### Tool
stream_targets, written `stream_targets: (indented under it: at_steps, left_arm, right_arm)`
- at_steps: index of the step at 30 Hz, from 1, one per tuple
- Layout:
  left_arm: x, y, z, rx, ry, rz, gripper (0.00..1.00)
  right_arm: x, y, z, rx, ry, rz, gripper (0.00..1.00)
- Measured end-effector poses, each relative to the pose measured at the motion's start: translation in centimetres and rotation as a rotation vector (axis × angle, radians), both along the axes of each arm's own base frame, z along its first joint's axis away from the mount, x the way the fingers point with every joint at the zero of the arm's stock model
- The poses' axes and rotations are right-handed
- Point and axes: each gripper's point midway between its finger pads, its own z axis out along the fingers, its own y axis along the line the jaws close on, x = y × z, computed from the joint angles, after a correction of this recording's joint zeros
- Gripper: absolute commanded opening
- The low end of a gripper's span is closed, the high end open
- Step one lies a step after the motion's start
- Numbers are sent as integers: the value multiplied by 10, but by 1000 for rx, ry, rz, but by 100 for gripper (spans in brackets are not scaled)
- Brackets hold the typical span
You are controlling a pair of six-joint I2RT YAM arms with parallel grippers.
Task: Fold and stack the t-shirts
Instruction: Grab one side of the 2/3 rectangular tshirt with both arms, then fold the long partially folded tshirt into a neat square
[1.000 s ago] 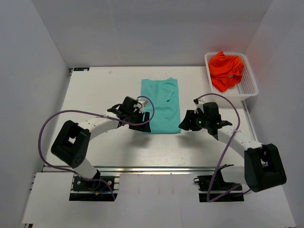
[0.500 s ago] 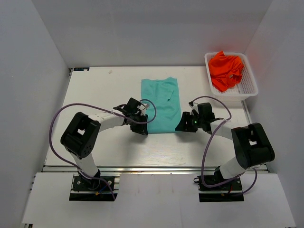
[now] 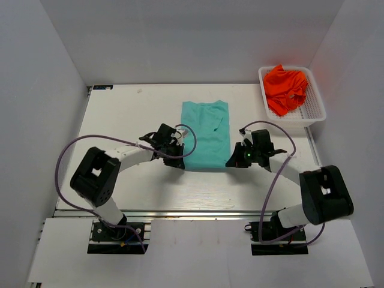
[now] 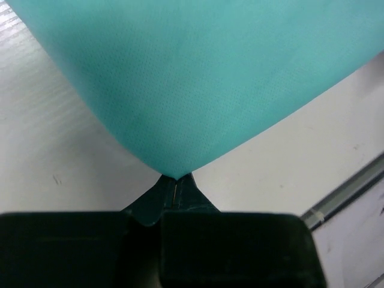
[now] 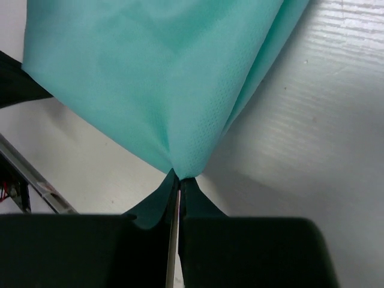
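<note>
The teal t-shirt [image 3: 206,135] lies folded into a long strip on the middle of the table, collar end far from me. My left gripper [image 3: 183,163] is shut on its near left corner, and the wrist view shows teal cloth [image 4: 198,90] pinched at the fingertips [image 4: 176,180]. My right gripper [image 3: 230,162] is shut on the near right corner, with the cloth [image 5: 162,84] rising from its closed tips [image 5: 179,179]. The orange-red t-shirt [image 3: 287,87] lies crumpled in the white basket [image 3: 314,96] at the far right.
Purple cables loop from both arms over the white table [image 3: 126,114]. Grey walls close in the table on the left, back and right. A metal rail [image 3: 192,213] runs along the near edge by the arm bases.
Both grippers have closed on the near corners of the teal t-shirt. The shirt's near edge has shifted slightly right and pulled taut between them.
</note>
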Motion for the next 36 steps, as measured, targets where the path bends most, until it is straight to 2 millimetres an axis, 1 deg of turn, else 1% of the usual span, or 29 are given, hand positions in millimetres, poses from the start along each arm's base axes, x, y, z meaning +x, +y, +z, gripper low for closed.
stream_targets:
  at_steps: [2, 6, 9, 12, 14, 18, 22, 26, 31, 36]
  left_arm:
    - [-4, 1, 18, -28, -36, -10, 0]
    - [-13, 0, 68, -119, -131, -38, 0]
    - [-22, -1, 104, -193, -194, -61, 0]
    - [-31, -1, 131, -252, -241, -80, 0]
    - [-34, -1, 142, -273, -265, -85, 0]
    - [-32, 3, 151, -279, -285, -65, 0]
    - [-22, 6, 155, -266, -316, -34, 0]
    - [0, 6, 163, -234, -370, 20, 0]
    - [36, 4, 170, -183, -434, 87, 0]
    - [71, 4, 164, -127, -449, 143, 0]
  right_arm:
    - [-7, -2, 13, -7, -6, 20, 0]
    - [-18, -3, 45, 2, -36, 60, 0]
    - [-31, -2, 72, 34, -71, 95, 0]
    - [-39, -1, 99, 63, -125, 118, 0]
    - [-40, -1, 116, 75, -171, 124, 0]
    - [-32, 1, 145, 90, -237, 123, 0]
    - [-19, 3, 161, 94, -279, 109, 0]
    - [-3, 3, 159, 78, -275, 71, 0]
    - [32, 1, 159, 36, -280, -2, 0]
    - [65, 0, 163, 11, -305, -51, 0]
